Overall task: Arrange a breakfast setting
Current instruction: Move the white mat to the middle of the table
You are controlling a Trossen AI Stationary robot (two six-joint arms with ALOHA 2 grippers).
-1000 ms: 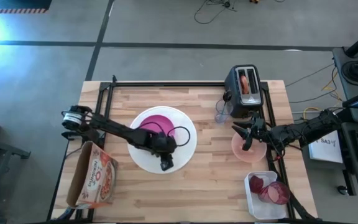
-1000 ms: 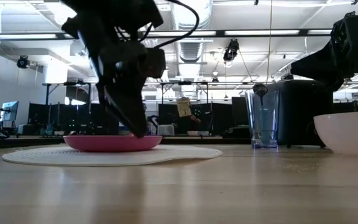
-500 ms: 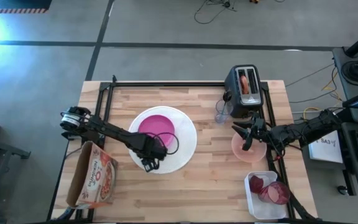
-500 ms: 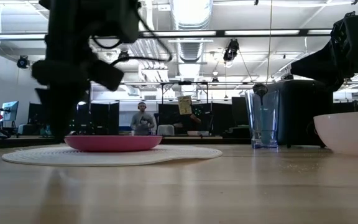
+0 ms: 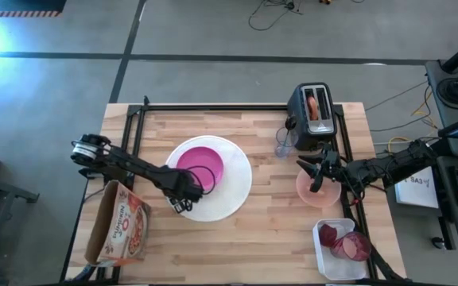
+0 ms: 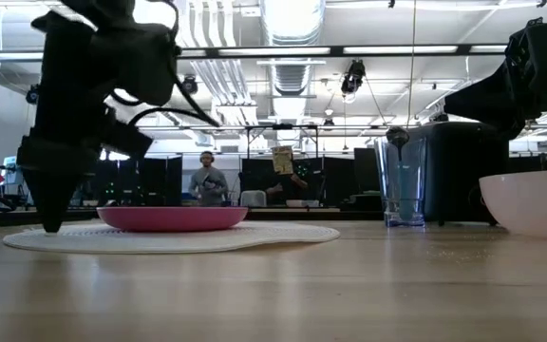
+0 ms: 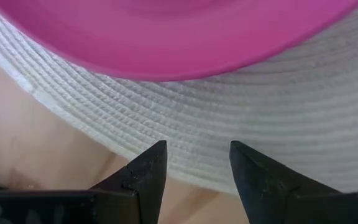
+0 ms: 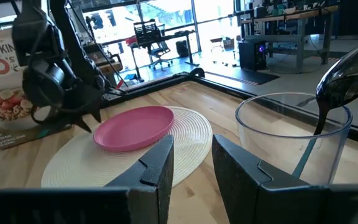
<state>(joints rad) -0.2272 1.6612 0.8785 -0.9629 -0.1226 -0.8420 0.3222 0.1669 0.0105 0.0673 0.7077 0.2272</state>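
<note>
A magenta plate lies on a large white round plate with a woven look, mid-table. My left gripper points down over that plate's near-left rim. It is open with nothing between its fingers, and I cannot tell whether they touch the rim. My right gripper stands open and level over the peach bowl at the right, holding nothing. Left of it a clear glass holds a spoon. A bagel sticks up out of the toaster.
A cereal box lies at the near left corner, close to my left arm. A clear tray with dark-red fruit sits at the near right. Bare wood lies between the white plate and the table's near edge.
My left gripper has moved along the white plate's near rim toward the table's left edge and has tipped to point more steeply down. It has stayed open. The plates have not moved.
</note>
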